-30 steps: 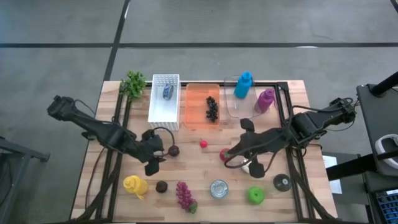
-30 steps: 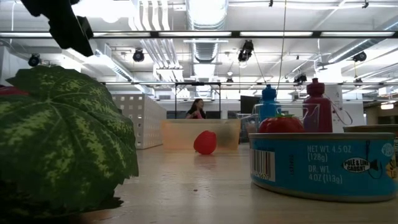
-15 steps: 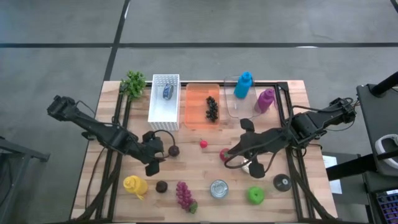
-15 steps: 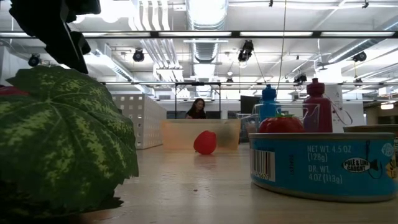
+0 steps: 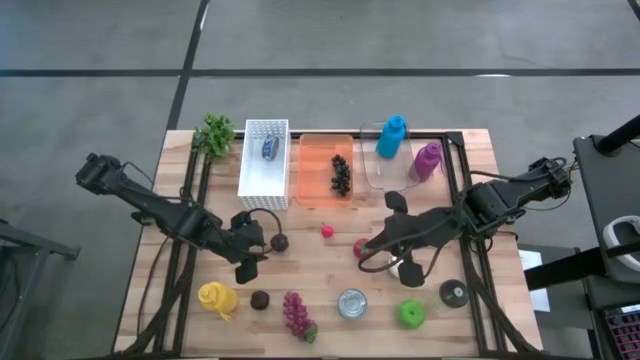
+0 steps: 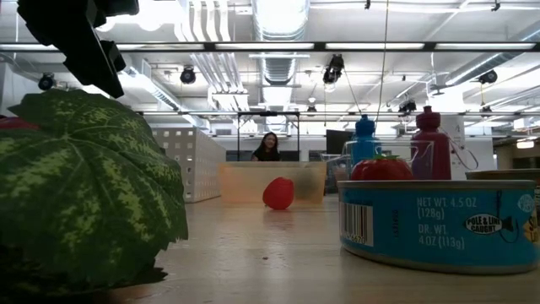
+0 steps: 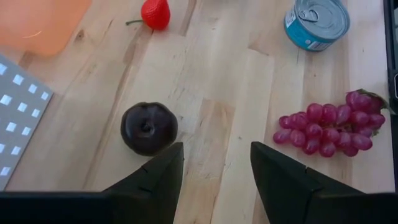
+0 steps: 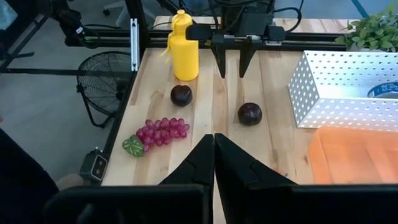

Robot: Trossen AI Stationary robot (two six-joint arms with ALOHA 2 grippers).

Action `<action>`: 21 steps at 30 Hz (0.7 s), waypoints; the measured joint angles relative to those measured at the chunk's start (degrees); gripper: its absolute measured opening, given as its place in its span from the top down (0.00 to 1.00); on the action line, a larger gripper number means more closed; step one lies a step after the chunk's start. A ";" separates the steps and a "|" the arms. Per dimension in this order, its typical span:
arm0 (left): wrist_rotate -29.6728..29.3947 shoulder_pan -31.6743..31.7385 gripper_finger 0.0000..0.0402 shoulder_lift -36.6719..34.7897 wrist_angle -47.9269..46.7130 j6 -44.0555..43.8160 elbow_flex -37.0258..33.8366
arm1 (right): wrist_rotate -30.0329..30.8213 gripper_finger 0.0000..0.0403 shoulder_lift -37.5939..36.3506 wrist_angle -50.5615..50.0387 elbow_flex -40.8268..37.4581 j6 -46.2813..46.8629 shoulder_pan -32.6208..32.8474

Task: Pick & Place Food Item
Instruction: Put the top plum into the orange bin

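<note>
My left claw (image 5: 258, 243) hangs low over the wooden bench (image 5: 310, 275), its fingers parted with nothing between them, and a dark plum (image 7: 148, 128) sits on the boards just ahead of the fingertips, slightly off to one side of the gap rather than inside it. In the high view that plum (image 5: 281, 241) lies just beside the claw, near the corner of the white perforated bin (image 5: 264, 158). Farther along the boards I see a small red strawberry (image 7: 155, 13), a blue-labelled tin can (image 7: 316, 22) and a bunch of red grapes (image 7: 329, 124) with a green leaf. My right claw (image 5: 368, 254) is clenched, empty, fingers pressed together, poised near a red tomato-like fruit (image 5: 360, 247) at mid-bench. From its wrist I look across at a second dark plum (image 8: 181, 94), a yellow bottle (image 8: 185, 46) and the edge of the orange tray (image 8: 354, 155). Black grapes (image 5: 341, 174) lie in that orange tray, with a blue bottle (image 5: 392, 136) in the clear container beside it and a purple bottle just outside that container.
</note>
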 joint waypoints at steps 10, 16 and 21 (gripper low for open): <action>-0.02 0.02 0.49 0.00 -0.11 -1.77 0.00 | 0.02 0.98 0.26 0.02 0.00 0.00 0.00; -0.02 0.02 0.48 0.00 -0.11 -1.70 0.00 | 0.02 0.98 0.26 0.03 0.00 0.00 0.00; -0.02 0.02 0.47 0.00 -0.13 -1.68 0.00 | 0.02 0.98 0.26 0.04 0.00 0.00 0.00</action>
